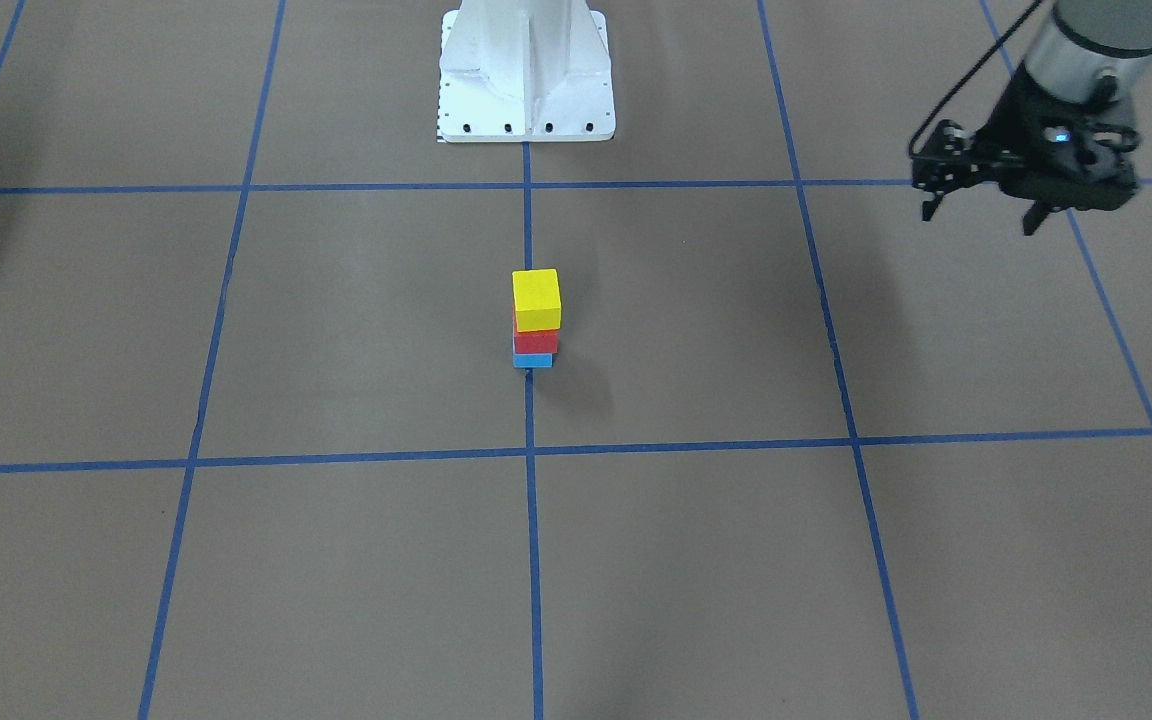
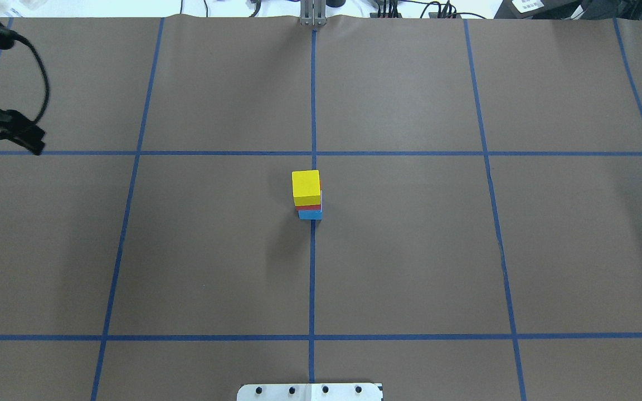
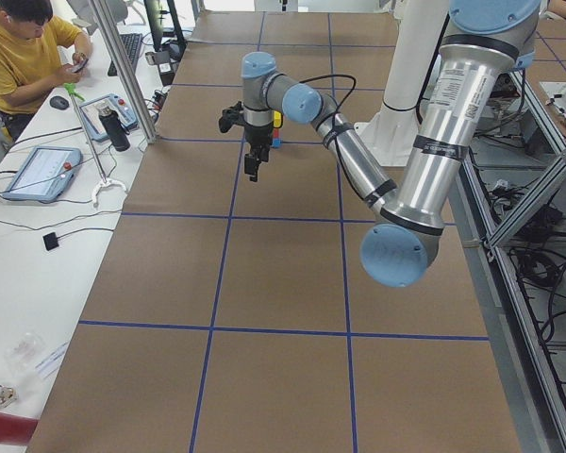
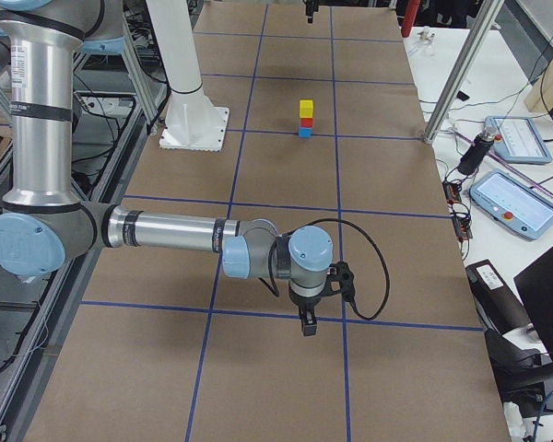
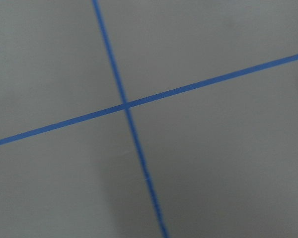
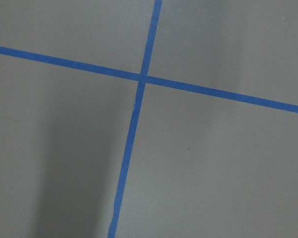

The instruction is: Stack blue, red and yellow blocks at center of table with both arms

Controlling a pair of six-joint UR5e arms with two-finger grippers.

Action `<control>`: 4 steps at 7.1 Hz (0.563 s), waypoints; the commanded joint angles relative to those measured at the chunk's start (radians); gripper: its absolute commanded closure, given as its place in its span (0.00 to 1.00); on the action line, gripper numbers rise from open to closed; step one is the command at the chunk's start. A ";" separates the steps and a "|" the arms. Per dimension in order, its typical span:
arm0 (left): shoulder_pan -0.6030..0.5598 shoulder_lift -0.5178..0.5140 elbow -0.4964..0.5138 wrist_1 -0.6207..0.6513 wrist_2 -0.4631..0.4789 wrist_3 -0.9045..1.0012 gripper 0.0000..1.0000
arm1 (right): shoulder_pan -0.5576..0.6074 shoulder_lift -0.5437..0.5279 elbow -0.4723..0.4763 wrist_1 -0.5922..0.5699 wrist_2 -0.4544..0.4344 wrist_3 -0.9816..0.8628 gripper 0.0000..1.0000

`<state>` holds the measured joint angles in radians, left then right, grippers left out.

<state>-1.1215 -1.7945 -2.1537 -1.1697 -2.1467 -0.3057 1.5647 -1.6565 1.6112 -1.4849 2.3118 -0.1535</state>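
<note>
Brown paper covers the table, marked off into large squares by blue tape lines. A white bolted pedestal stands at the top centre of the front-facing view.

In the middle of that frame, on the central tape line, the three cubes stand as one upright stack. The blue block is on the paper, the red block sits on it, and the yellow block is on top. Nothing touches the stack.

The left gripper hangs in the upper right of the front-facing view, above the paper and well apart from the stack. It carries nothing, and its fingers are spread wide open.

The right gripper shows only in the right side view, low in the centre of the frame, pointing down over a tape line far from the blocks. Its state cannot be judged from there.

Both wrist cameras show only bare paper and a tape crossing. The left one is blurred.

In the left side view, a person in a yellow shirt sits at a white bench at upper left.
</note>
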 commanded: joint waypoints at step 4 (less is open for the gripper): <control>-0.354 0.300 0.170 -0.007 -0.024 0.563 0.00 | 0.000 0.001 0.006 0.000 0.001 0.000 0.00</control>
<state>-1.4389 -1.5665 -2.0087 -1.1755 -2.1676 0.2107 1.5647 -1.6560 1.6134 -1.4849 2.3132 -0.1534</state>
